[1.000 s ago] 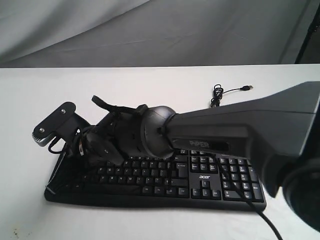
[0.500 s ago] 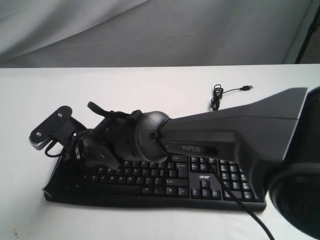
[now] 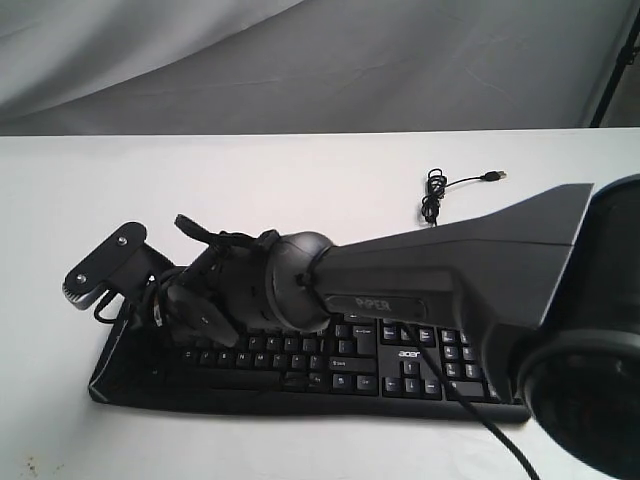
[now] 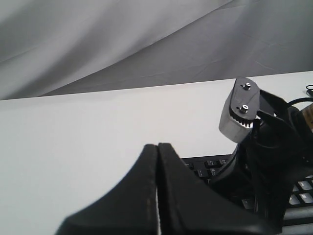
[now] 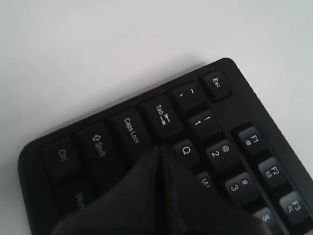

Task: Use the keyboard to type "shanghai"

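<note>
Keyboard [image 3: 400, 360]: flat on table [image 3: 300, 180]; right gripper [image 5: 159, 149]: jaws together, tip low beside Caps Lock and Q; left gripper [image 4: 157, 147]: jaws together, held up clear of keyboard; step: probably keying A or S; next: short, exact shift to following letter.

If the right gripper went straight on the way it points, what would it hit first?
The keyboard: the shut right gripper aims its tip at the corner where Tab, Caps Lock and Q meet. Probably Tab first, but depth is unclear.
</note>
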You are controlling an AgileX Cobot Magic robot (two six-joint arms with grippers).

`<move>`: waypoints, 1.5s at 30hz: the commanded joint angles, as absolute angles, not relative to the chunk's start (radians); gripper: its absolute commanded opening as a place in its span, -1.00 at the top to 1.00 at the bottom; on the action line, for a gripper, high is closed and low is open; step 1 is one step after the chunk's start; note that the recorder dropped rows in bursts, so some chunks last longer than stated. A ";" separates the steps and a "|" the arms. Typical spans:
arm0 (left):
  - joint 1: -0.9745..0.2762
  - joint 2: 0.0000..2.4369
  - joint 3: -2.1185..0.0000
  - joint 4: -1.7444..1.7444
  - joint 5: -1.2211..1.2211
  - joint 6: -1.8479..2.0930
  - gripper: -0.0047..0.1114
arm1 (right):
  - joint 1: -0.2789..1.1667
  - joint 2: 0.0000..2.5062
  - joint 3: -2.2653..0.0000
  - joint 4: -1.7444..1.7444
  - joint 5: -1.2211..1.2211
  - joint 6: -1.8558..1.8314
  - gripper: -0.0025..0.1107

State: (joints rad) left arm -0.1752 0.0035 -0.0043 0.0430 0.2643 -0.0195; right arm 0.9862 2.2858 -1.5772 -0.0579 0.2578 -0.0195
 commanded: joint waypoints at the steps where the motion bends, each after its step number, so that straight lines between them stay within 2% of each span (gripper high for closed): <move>1: -0.179 0.000 0.000 0.044 0.260 -0.022 0.92 | 0.987 2.231 -1.579 -0.078 0.309 -0.022 0.96; 5: -0.179 0.000 0.000 0.044 0.260 -0.022 0.92 | 0.977 2.161 -1.523 -0.101 0.300 -0.018 0.96; 13: -0.179 0.000 0.000 0.044 0.260 -0.022 0.92 | 0.884 1.986 -1.180 -0.072 0.109 0.034 0.96; 18: -0.179 0.000 0.000 0.044 0.260 -0.022 0.92 | 0.826 1.959 -1.048 -0.045 0.015 0.037 0.96; 45: -0.179 0.000 0.000 0.044 0.260 -0.022 0.92 | 0.806 2.021 -1.026 -0.043 -0.043 0.028 0.96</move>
